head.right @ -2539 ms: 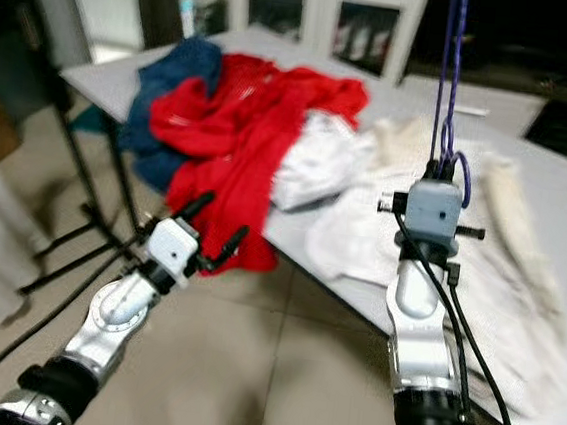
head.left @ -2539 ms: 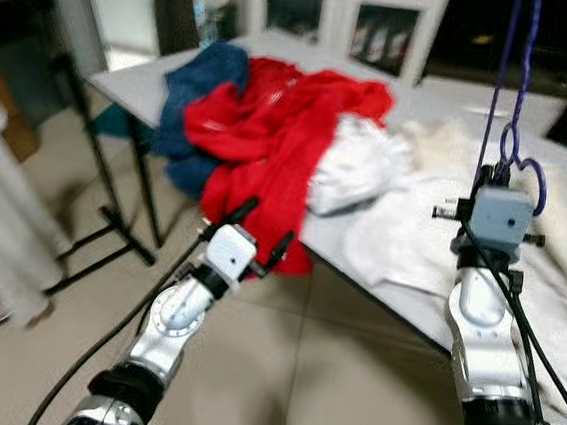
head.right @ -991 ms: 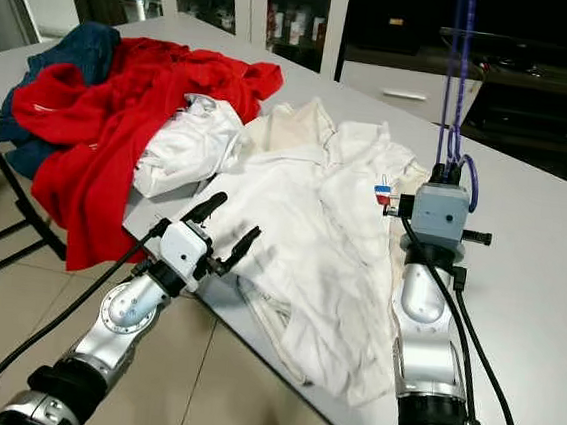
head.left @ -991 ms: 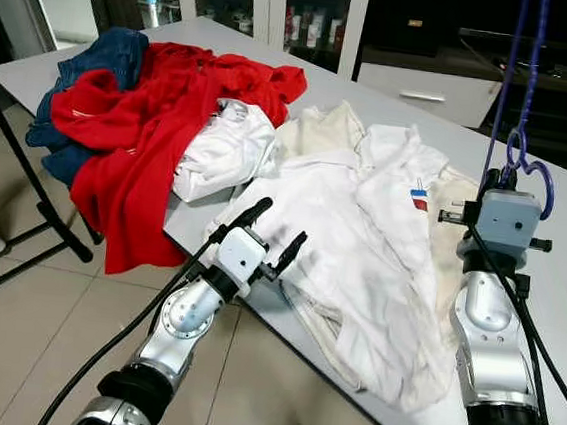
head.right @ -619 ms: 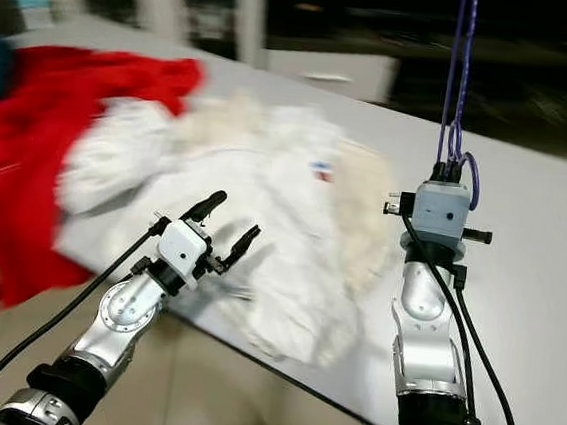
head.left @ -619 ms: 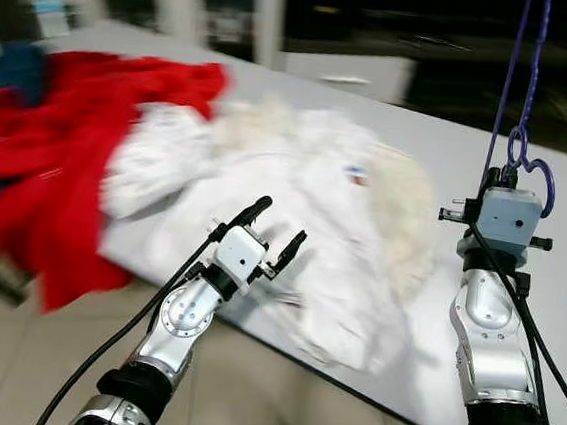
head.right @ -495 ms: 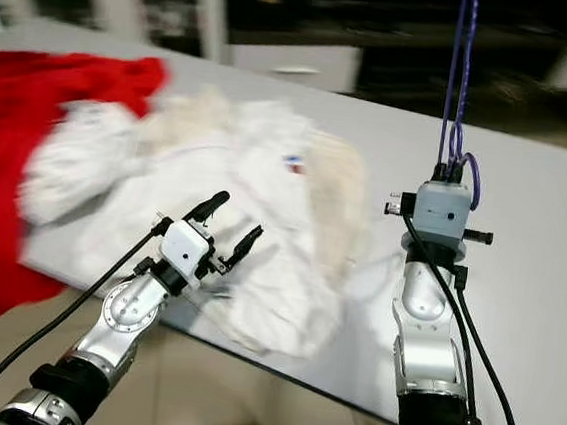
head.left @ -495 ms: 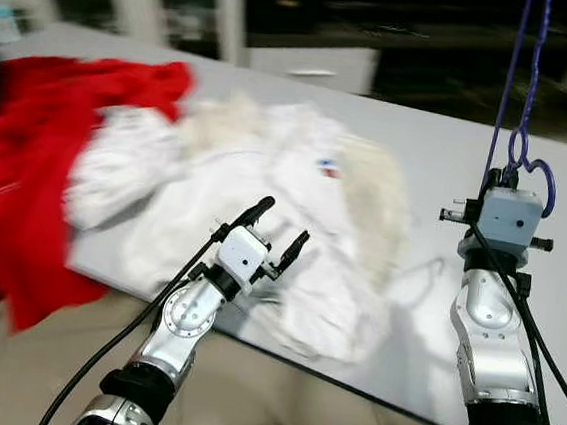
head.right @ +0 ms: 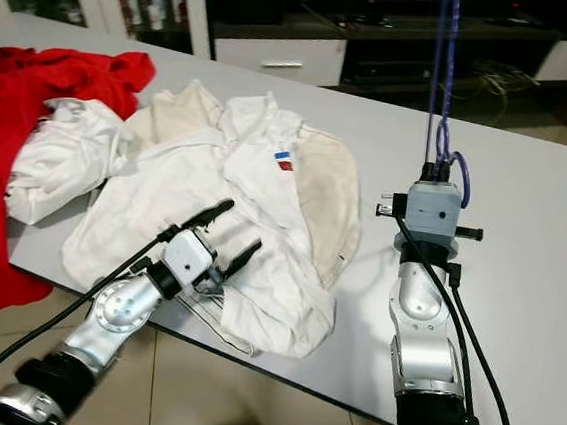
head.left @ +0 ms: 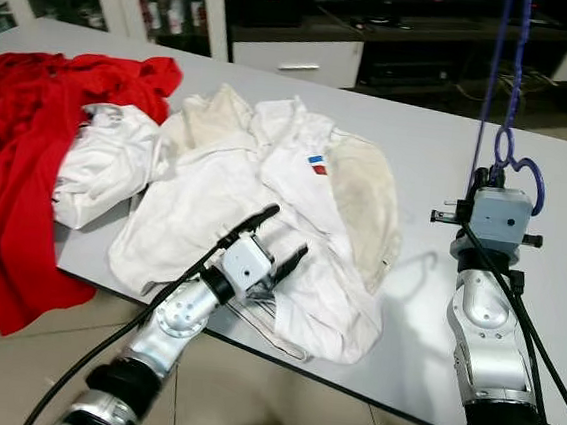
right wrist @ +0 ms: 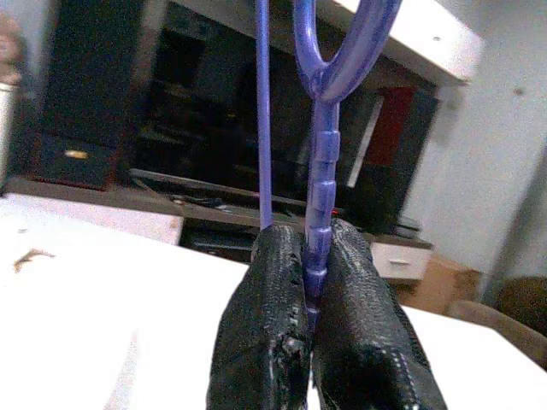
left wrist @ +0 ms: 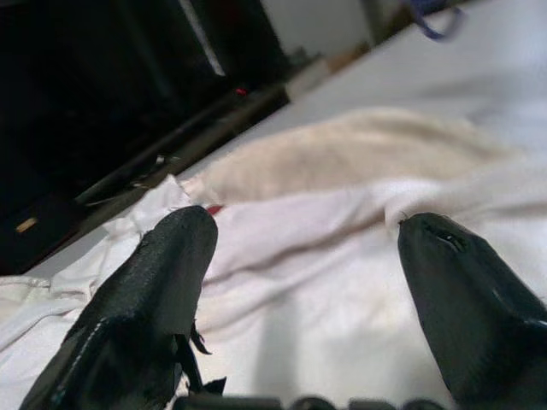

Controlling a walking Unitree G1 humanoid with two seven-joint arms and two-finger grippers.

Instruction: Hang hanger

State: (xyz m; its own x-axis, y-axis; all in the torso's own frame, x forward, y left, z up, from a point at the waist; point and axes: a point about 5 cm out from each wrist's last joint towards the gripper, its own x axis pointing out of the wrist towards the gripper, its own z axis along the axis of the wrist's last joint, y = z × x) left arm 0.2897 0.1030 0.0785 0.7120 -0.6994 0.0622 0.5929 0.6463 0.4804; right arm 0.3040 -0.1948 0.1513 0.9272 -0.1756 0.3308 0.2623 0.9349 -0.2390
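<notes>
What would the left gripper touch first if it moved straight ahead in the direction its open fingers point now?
Most likely the white shirt on the table. The left gripper hovers open just over the cloth, and the left wrist view shows white fabric between its fingers. Depth is unclear, so contact may come almost immediately.

purple plastic hanger [head.left: 512, 144] is held upright above the table, hook loop curling above the fingertips, its long thin bars running straight up out of frame. the ribbed stem [right wrist: 318, 222] is pinched tight between 2 black fingertips [right wrist: 269, 282]
</notes>
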